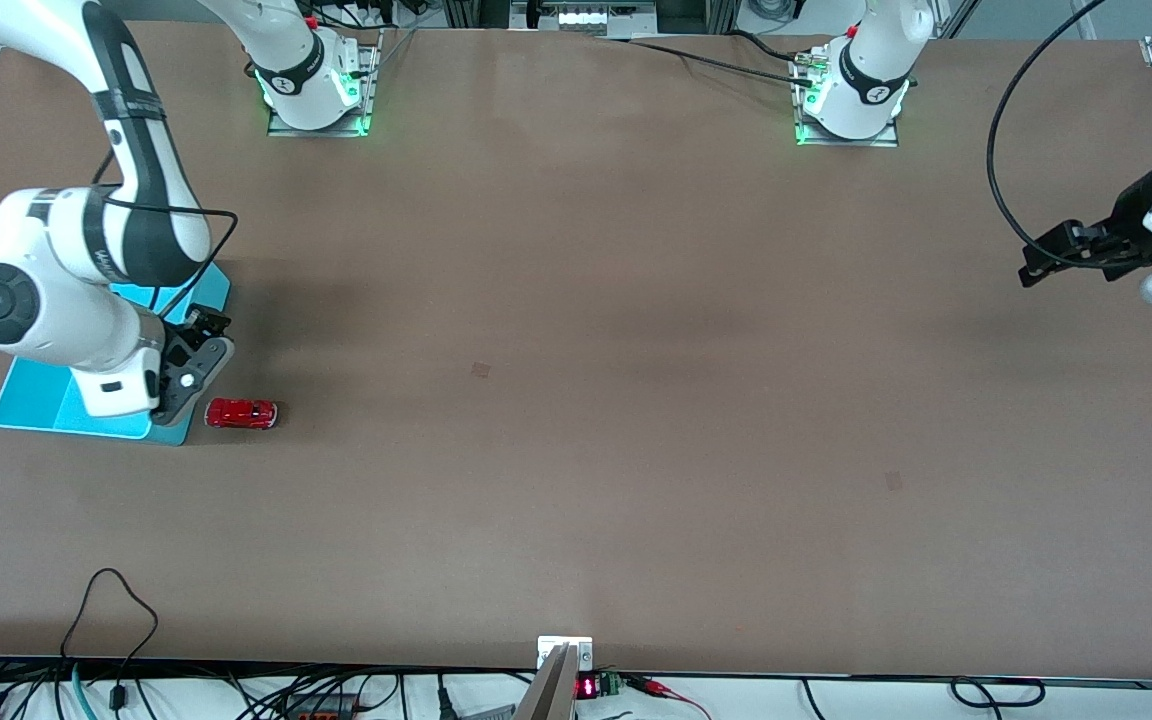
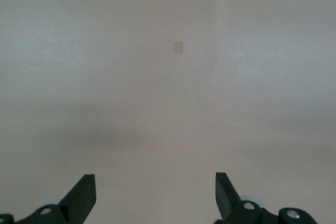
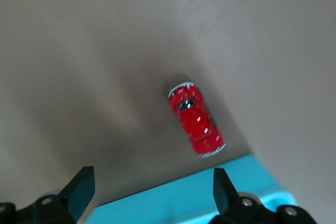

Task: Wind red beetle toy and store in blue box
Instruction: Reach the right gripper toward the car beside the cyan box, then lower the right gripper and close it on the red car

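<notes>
Now: toy car [image 1: 241, 413] on table [image 1: 576, 400] just beside bin [image 1: 36, 400] corner | right gripper [image 1: 198, 345] over bin edge, fingers spread | left gripper [image 1: 1036, 268] waits, spread, over table's end

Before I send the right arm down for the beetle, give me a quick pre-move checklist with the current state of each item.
1. Red beetle toy on its wheels on the table beside the blue box: ok.
2. Right gripper open and empty: ok.
3. Right gripper centred over the toy: not ok, it hangs over the box edge.
4. Left gripper open, waiting over bare table at its own end: ok.
5. Box interior free for the toy: cannot tell, the right arm covers much of it.
</notes>
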### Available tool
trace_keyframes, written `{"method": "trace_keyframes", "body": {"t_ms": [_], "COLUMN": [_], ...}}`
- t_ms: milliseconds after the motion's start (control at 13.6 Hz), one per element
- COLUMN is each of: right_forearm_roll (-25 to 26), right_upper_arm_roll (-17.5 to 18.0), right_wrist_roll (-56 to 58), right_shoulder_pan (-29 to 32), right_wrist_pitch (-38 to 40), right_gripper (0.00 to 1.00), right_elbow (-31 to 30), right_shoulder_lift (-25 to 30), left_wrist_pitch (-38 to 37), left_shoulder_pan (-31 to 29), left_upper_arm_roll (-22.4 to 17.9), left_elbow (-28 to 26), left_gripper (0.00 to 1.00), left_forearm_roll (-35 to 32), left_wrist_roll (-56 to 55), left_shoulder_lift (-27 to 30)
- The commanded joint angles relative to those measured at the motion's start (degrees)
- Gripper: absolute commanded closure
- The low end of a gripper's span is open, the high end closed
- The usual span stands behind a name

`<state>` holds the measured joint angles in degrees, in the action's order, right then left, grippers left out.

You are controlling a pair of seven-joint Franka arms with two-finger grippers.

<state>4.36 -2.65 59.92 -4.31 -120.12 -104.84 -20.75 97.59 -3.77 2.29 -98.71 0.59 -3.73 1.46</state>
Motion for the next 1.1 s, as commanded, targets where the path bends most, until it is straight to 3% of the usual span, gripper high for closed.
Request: {"method": "trace_keyframes", "body": {"t_ms": [0,367,880,954,1027], "right_forearm_roll": [0.6,0.5,0.5,0.5,0.5], "right_upper_arm_roll": [-0.2,-0.1,-0.1,-0.1,-0.2], "right_wrist_roll": [13.3,25.0,26.7,26.7,26.8], "right_shoulder_pan": [0.5,2.4,3.3,3.4,3.3], "right_wrist_pitch": [-8.0,-15.7,-28.2,-28.2,-28.2], "right_gripper": [0.00,0.00,0.00,0.03,0.24], "right_elbow": [-3.1,-3.2,-10.2,-10.2,-10.2], "right_shoulder_lift": [-1.4,-6.8,-9.7,-9.7,-9.7], "left_wrist_pitch": [-0.6,-2.4,-4.8,-4.8,-4.8], "left_shoulder_pan": [0.1,0.1,-0.2,-0.2,-0.2], "left_upper_arm_roll": [-0.1,-0.1,-0.4,-0.4,-0.4], "left_elbow": [-0.9,2.8,2.2,2.2,2.1], "left_gripper": [0.00,0.00,0.00,0.00,0.00], "left_forearm_roll": [0.7,1.3,0.6,0.6,0.6], "left_wrist_roll": [2.7,2.8,2.1,2.1,2.1], "left_shoulder_lift": [0.6,-0.8,-0.3,-0.3,-0.1]}}
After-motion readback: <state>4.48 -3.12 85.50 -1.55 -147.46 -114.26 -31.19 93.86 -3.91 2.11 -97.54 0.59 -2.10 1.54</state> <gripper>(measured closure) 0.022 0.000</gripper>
